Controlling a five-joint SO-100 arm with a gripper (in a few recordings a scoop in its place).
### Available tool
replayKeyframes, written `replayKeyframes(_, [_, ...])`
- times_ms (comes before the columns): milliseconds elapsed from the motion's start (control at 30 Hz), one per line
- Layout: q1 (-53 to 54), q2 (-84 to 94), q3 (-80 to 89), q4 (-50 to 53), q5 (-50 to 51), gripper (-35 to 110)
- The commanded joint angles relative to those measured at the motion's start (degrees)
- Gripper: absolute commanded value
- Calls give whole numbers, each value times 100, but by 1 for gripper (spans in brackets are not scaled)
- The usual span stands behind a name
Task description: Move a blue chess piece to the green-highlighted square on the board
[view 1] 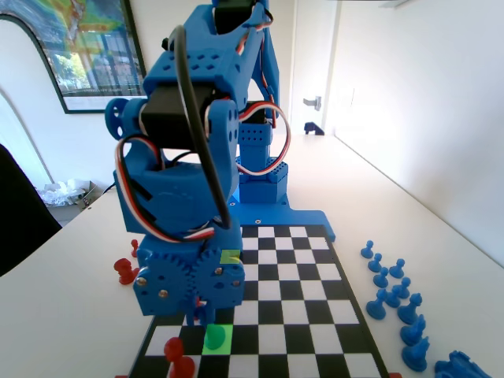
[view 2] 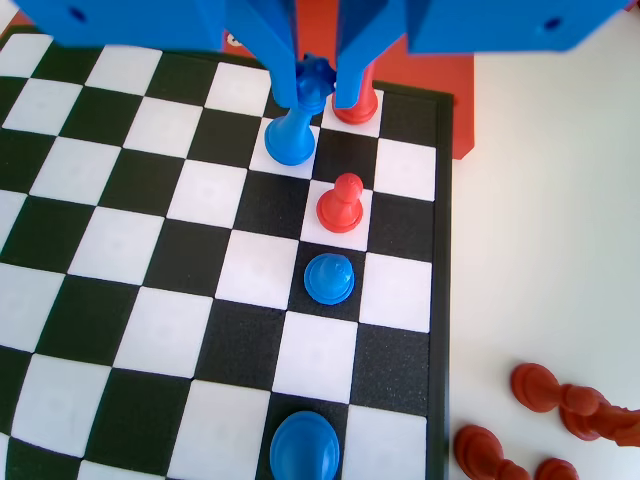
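Note:
In the wrist view my gripper (view 2: 318, 98) hangs over the board (view 2: 120, 240), its two jaws close on either side of the knobby head of the blue chess piece (view 2: 291, 140). The piece stands upright on a white square, two rows from the board's far edge. In the fixed view the gripper (view 1: 201, 316) is low at the near left of the board (view 1: 315, 315), right over the green-highlighted square (view 1: 218, 339). The arm hides the head of the piece there.
A red pawn (view 2: 340, 203) and a blue pawn (view 2: 328, 278) stand just in front of the held piece, another red piece (view 2: 356, 104) stands behind it, and a larger blue one (view 2: 304, 447) is nearer. Spare blue pieces (view 1: 394, 295) line the table on the right, red ones (view 1: 124, 270) on the left. A yellow-tinted square (view 1: 230, 257) peeks out beside the arm.

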Motion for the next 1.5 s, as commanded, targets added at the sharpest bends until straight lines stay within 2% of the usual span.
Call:
replayKeyframes(0, [53,325,9,26,0,8])
replayKeyframes(1033, [-185,519,185,-132,308,18])
replayKeyframes(1467, [-466,1362,0,861,510,19])
